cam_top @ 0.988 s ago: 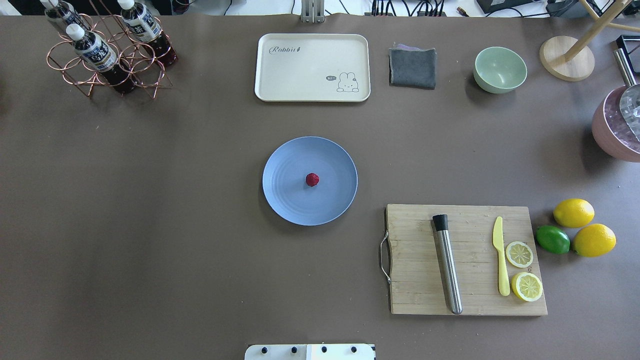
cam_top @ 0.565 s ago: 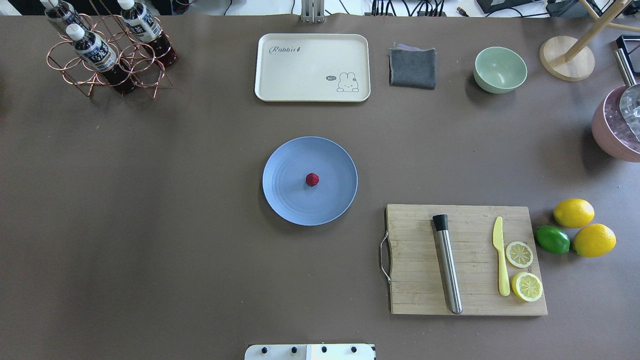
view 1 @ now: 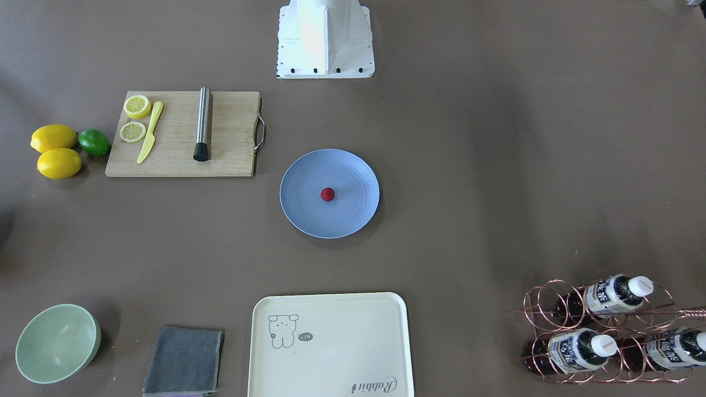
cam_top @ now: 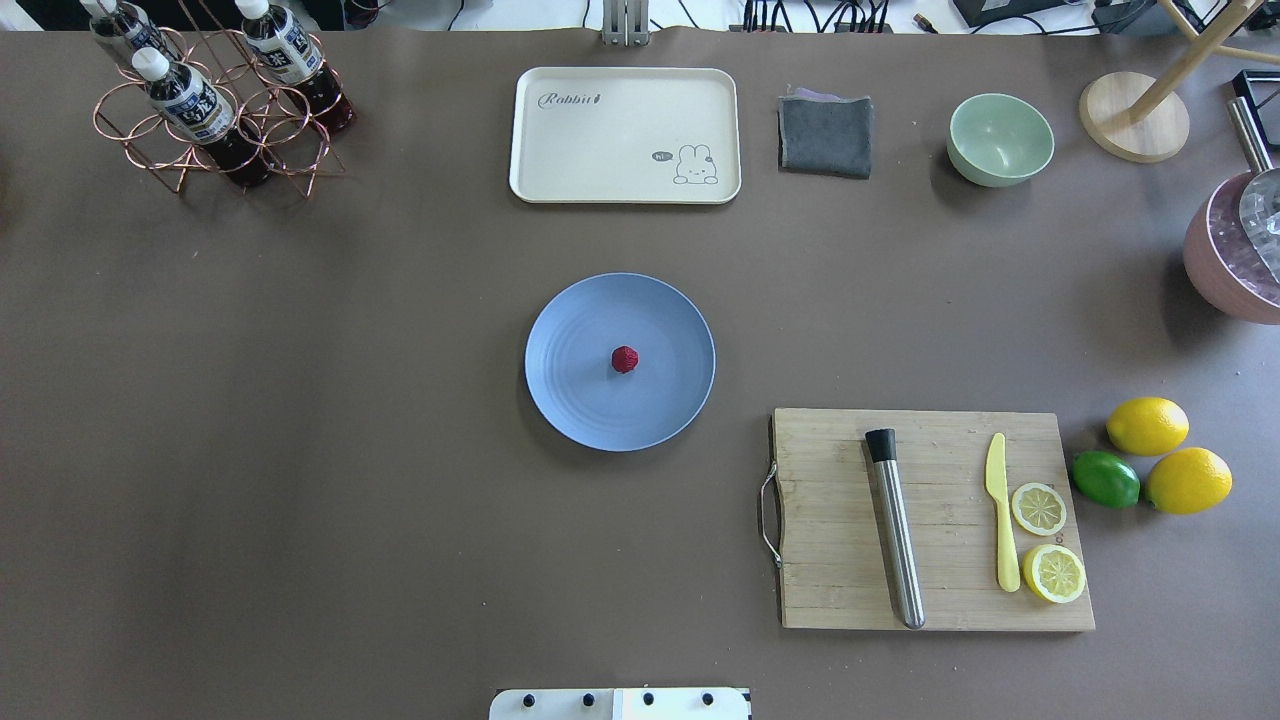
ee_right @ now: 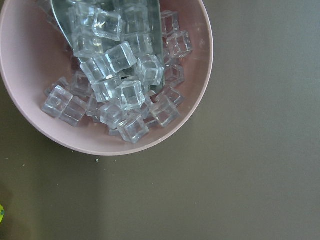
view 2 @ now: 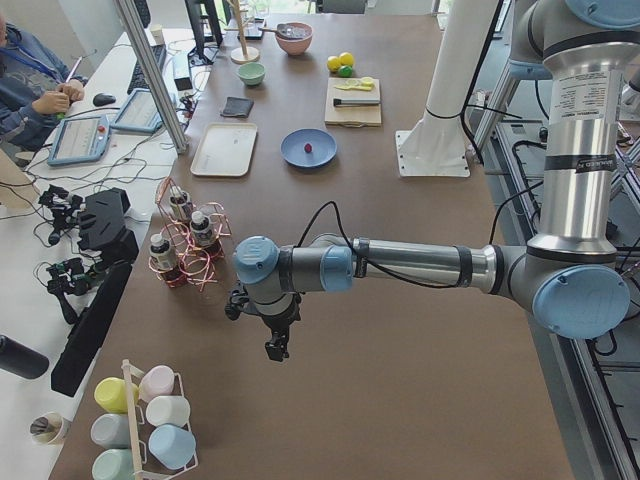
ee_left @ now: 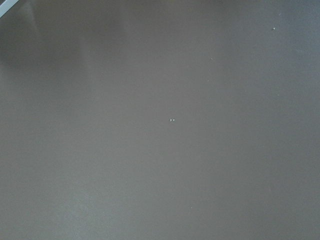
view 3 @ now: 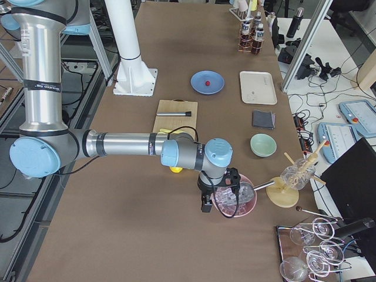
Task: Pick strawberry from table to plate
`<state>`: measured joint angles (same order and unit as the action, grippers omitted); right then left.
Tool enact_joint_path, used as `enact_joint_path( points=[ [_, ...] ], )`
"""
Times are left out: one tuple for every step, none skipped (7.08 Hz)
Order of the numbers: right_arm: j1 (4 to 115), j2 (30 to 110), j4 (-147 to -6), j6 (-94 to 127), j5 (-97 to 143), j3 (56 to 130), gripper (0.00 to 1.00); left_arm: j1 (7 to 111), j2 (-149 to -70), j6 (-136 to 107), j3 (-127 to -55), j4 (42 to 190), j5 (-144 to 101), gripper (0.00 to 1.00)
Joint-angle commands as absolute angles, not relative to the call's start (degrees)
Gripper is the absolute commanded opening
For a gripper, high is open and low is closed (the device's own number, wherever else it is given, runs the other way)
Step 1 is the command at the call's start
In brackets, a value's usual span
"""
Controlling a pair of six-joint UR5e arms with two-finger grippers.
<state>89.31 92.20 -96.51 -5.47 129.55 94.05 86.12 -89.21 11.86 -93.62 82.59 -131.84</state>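
In the overhead view, a wire rack (cam_top: 215, 130) of bottles stands at the upper left of the counter (cam_top: 300, 400). A cream tray (cam_top: 600, 150) lies at top centre. Below it, mid-frame, sits the plate (cam_top: 580, 400), and the strawberry (cam_top: 625, 359) rests right at its middle, touching nothing else. Further right along the top come a grey cloth (cam_top: 825, 135) and a green bowl (cam_top: 1000, 140). At the lower right a board (cam_top: 830, 540) carries a steel muddler (cam_top: 895, 530), a yellow knife (cam_top: 1003, 520) and two lemon halves, with a lime (cam_top: 1105, 479) and two lemons just beside it. A pink bowl (cam_top: 1225, 270) of ice cubes sits at the right edge.

My left tool (view 2: 277, 350) hangs over bare counter, well apart from the plate. My right tool (view 3: 205, 205) hangs at the pink bowl's rim. For both, I cannot tell how wide the jaws stand.
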Motion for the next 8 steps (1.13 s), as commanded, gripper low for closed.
enact_joint_path(
  points=[
    [89.3,92.2,-96.5,-5.54,129.55,94.13,1.0,86.13,-89.21,11.87,-93.6,82.62,-131.84,0.99],
    [89.3,92.2,-96.5,-5.54,129.55,94.13,1.0,86.13,-89.21,11.87,-93.6,82.62,-131.84,0.99],
    [89.3,92.2,-96.5,-5.54,129.55,94.13,1.0,86.13,-89.21,11.95,-93.6,82.62,-131.84,0.99],
    [89.3,92.2,-96.5,-5.54,129.55,94.13,1.0,86.13,-88.51,11.95,-93.78,82.7,-131.92,0.99],
    [89.3,92.2,-96.5,-5.54,129.55,94.13,1.0,86.22,-88.42,11.95,-93.87,82.71,-131.92,0.99],
    [89.3,92.2,-96.5,-5.54,129.55,94.13,1.0,86.22,-88.42,11.95,-93.87,82.71,-131.92,0.99],
    [89.3,92.2,-96.5,-5.54,129.64,94.22,1.0,86.22,-88.42,11.95,-93.87,82.71,-131.92,0.99],
    [89.3,92.2,-96.5,-5.54,129.73,94.22,1.0,86.22,-88.42,12.04,-93.95,82.71,-131.92,0.99]
  ],
)
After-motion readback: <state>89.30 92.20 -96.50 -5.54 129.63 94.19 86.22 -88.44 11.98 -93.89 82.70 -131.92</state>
